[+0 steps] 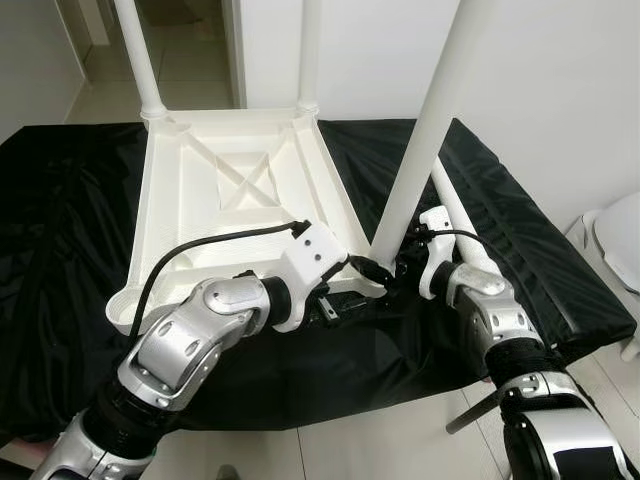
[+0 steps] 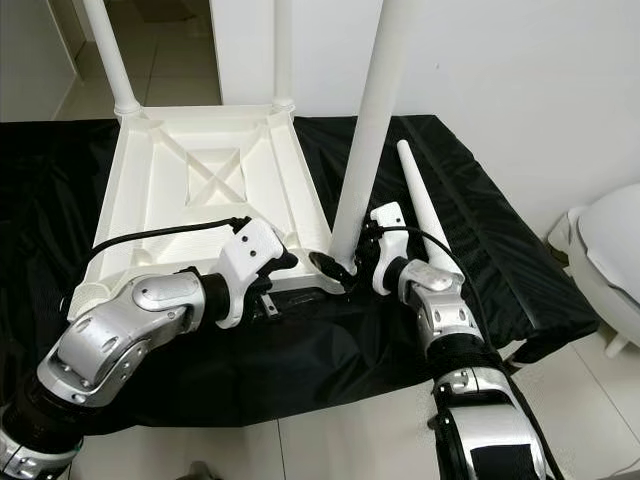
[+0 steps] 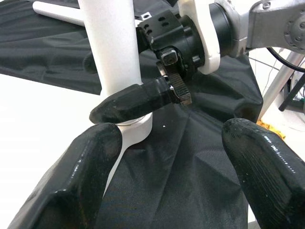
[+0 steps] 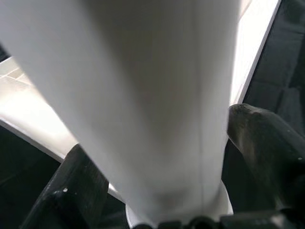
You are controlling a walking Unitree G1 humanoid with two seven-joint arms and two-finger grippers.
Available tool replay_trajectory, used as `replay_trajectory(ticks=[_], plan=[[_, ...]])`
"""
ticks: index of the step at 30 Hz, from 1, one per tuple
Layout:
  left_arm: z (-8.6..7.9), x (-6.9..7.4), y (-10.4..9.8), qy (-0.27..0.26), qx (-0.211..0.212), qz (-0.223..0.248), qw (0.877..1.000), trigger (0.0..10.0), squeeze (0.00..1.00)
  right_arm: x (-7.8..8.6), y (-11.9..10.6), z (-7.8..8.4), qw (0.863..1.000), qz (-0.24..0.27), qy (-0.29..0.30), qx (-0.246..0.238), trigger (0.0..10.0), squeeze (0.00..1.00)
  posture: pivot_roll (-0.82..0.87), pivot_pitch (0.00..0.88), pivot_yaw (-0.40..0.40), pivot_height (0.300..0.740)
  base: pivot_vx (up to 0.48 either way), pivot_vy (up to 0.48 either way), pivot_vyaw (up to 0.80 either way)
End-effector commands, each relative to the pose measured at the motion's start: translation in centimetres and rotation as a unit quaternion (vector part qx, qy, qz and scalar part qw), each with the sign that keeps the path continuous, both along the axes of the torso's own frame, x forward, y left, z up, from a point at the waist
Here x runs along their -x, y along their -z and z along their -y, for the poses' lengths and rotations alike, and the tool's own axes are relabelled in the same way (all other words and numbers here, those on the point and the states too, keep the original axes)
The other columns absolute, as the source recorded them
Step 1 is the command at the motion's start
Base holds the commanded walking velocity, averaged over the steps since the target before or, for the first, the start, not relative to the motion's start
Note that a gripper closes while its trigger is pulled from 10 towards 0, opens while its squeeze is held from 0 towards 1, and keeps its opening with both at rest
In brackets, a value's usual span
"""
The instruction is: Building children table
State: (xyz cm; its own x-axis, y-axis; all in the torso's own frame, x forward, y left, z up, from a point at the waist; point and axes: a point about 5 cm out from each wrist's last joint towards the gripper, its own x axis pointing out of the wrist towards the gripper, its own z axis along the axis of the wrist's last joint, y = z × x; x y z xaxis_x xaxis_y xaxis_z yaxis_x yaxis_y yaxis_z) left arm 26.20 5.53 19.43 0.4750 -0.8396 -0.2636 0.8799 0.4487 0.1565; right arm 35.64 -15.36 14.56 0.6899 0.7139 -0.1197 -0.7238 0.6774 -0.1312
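Note:
A white plastic tabletop (image 1: 240, 180) lies upside down on a black cloth. Two white legs (image 1: 140, 60) stand in its far corners. A third leg (image 1: 425, 130) stands upright at the near right corner socket, and my right gripper (image 1: 397, 266) is shut on it just above its base; its fingers (image 4: 76, 181) sit on either side of the leg. My left gripper (image 3: 169, 143) is open, low beside that same corner, with cloth showing between its fingertips (image 3: 90, 157). A fourth leg (image 2: 420, 195) lies loose on the cloth to the right.
The black cloth (image 1: 60, 230) covers a low platform whose front edge runs just under my arms, with tiled floor below. A white fixture (image 1: 615, 240) stands at the right. A white wall rises behind, with a doorway at the far left.

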Motion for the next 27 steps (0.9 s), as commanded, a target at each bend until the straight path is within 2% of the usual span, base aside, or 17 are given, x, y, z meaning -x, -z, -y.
replay_trajectory(ticks=[1,10,11,12,21,27], plan=[[0.1,0.2,-0.2,0.022,-0.001,-0.006,1.0,10.0,0.0,-0.4,-0.1,0.3,1.0,0.001,-0.003,0.01,10.0,0.0,-0.02,0.02,-0.028,0.74,0.0,0.0,0.0],[0.1,0.2,-0.2,0.024,-0.003,-0.007,1.0,10.0,0.0,-1.1,-0.5,0.8,1.0,0.013,0.009,0.016,10.0,0.0,-0.02,0.013,-0.022,0.74,0.0,0.0,0.0],[0.1,0.2,-0.2,0.025,-0.003,-0.007,1.0,10.0,0.0,-1.1,-0.2,0.8,1.0,0.01,0.006,0.011,2.2,0.0,-0.02,0.014,-0.023,0.74,0.0,0.0,0.0],[0.2,0.2,-0.2,0.025,-0.003,-0.007,1.0,10.0,0.0,-1.1,0.0,0.8,1.0,0.007,0.007,0.004,0.0,0.0,-0.02,0.014,-0.021,0.74,0.0,0.0,0.0],[0.1,0.2,-0.2,0.025,-0.004,-0.009,1.0,10.0,0.0,-0.6,1.2,1.1,1.0,-0.011,0.001,0.009,0.0,0.0,-0.01,0.012,-0.024,0.74,0.0,0.0,0.0],[0.1,0.0,0.0,0.015,-0.002,-0.007,1.0,10.0,0.0,-0.2,2.1,1.7,0.999,-0.023,0.024,-0.012,0.0,0.0,-0.02,0.018,-0.03,0.74,0.0,0.0,0.0]])
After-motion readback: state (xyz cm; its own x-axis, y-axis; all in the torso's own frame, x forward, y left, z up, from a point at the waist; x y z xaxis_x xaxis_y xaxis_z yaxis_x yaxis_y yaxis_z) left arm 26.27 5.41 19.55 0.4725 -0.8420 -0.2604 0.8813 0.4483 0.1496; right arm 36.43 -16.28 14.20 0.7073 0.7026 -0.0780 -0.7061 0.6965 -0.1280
